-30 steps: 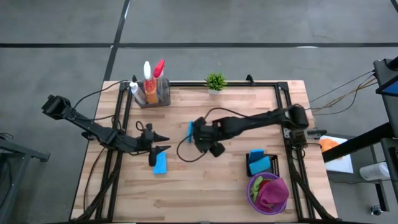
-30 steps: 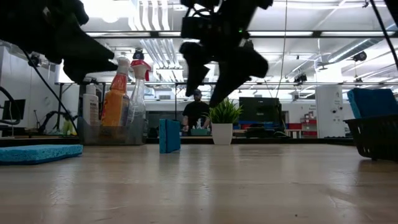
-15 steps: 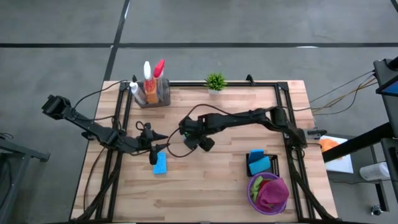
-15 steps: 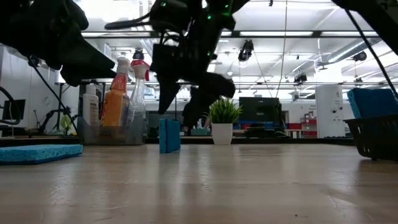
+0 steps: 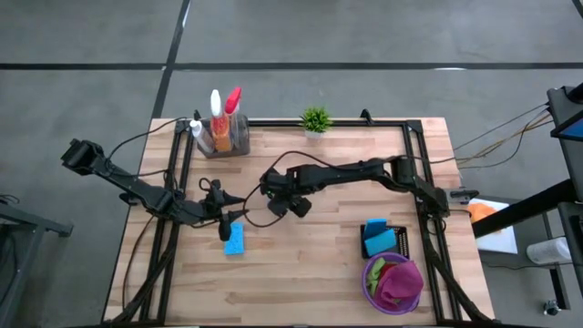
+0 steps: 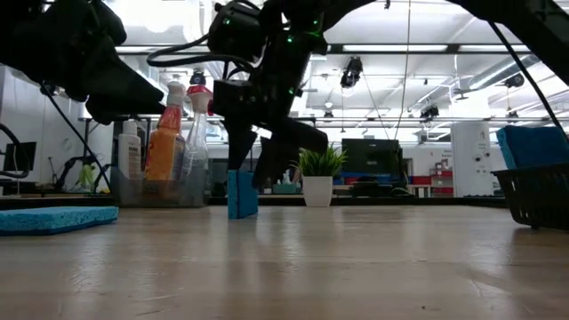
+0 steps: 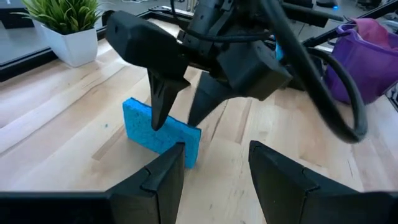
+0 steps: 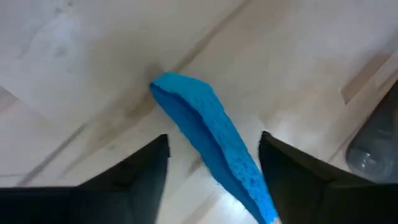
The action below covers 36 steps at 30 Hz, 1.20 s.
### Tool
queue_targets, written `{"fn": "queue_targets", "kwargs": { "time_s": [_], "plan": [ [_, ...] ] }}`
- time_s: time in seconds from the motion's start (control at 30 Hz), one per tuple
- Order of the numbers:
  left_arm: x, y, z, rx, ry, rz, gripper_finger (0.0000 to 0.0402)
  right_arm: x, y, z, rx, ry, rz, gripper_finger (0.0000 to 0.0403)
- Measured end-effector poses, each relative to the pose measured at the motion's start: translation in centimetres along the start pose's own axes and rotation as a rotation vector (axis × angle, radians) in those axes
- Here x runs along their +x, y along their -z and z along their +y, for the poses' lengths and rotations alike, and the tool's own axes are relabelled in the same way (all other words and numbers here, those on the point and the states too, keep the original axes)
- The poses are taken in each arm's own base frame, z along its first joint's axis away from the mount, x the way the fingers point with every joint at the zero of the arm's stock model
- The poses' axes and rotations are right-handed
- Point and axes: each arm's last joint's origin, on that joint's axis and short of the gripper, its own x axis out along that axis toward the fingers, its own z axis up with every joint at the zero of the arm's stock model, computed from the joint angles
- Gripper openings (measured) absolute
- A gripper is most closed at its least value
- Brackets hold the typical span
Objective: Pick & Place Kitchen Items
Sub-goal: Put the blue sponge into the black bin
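a light wooden table (image 5: 301, 273) with black rails fills the overhead view, with two dark arms reaching toward its middle. the right arm stretches in from the right edge, and the right gripper (image 5: 271, 189) hangs low over the centre of the table, its fingers (image 7: 163, 93) spread wide on either side of a small blue sponge (image 7: 160, 130). this sponge stands upright on its long edge; it is a thin rectangle, bright blue with a slightly rough, porous surface, and in the right wrist view its top edge (image 8: 211, 140) runs between the two dark fingers without clearly touching either. the left arm comes from the left side, and the left gripper (image 5: 235, 209) waits just beside the sponge with its fingers parted around nothing. a second blue sponge (image 5: 234, 240) lies flat on the wood next to the left gripper. at the back left corner a clear holder (image 5: 230, 137) carries the spray bottles: a red-topped clear bottle (image 5: 232, 100), a white bottle (image 5: 216, 102) and an orange bottle (image 5: 219, 125). near the right front, a black basket (image 5: 401, 244) holds more blue sponges (image 5: 379, 237), and just in front of it a purple bowl (image 5: 372, 284) holds magenta and green cloths (image 5: 399, 281). a tiny green potted plant (image 5: 315, 118) sits at the middle of the back edge.
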Motion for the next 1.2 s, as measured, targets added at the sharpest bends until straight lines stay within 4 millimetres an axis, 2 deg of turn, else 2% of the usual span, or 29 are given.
{"fn": "queue_targets", "kwargs": {
  "time_s": [0.43, 0.67, 0.8, 1.03, 1.2],
  "plan": [
    [0.0, 0.0, 0.0, -0.004, -0.01, -0.005, 0.018, 0.4, 0.8, -0.1, -0.013, -0.018, 0.021, 0.003],
    [0.0, 0.0, 0.0, -0.004, -0.01, -0.006, 0.018, 0.2, 0.8, 0.2, 0.002, -0.041, 0.036, 0.0019],
    [0.0, 0.0, 0.0, -0.004, -0.01, -0.006, 0.018, -0.9, 0.7, 0.6, 0.051, -0.098, 0.025, 0.0019],
    [0.0, 0.3, 0.2, 0.001, -0.019, -0.003, 0.018, -5.8, -0.3, 0.8, 0.224, -0.332, -0.332, 0.0018],
    [0.0, 0.2, 0.1, -0.006, -0.016, -0.019, 0.018, -7.7, -0.9, 0.9, 0.26, -0.404, -0.587, 0.0018]
  ]
}}
